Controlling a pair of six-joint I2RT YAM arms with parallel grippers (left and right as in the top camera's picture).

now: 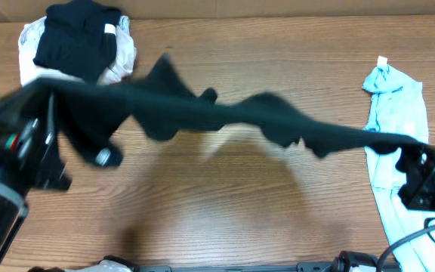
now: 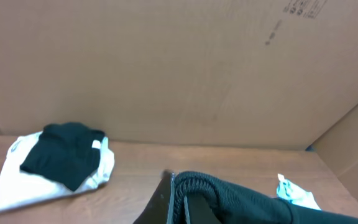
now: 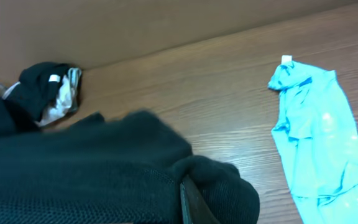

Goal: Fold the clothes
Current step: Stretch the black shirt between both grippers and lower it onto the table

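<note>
Above wooden table (image 1: pixel 225 211), left pincer (image 2: pixel 180 202) and right pincer (image 3: pixel 191 205) aloft, clamping dark garment (image 1: pixel 225 113).

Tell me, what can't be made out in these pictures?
Dark garment: overhead, motion blur hides its shape.
Right gripper: right wrist view, garment covers its fingertips.
Light blue garment: right wrist view, bottom edge cuts it off.
White cloth: overhead, folded black piece covers most.

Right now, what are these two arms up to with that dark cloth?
Two robot arms are folding laundry. The left gripper and right gripper each pinch an end of a dark garment, stretched in the air above the table. A folded black garment sits on a white garment at the far left, and a light blue shirt lies unfolded at the right.
</note>
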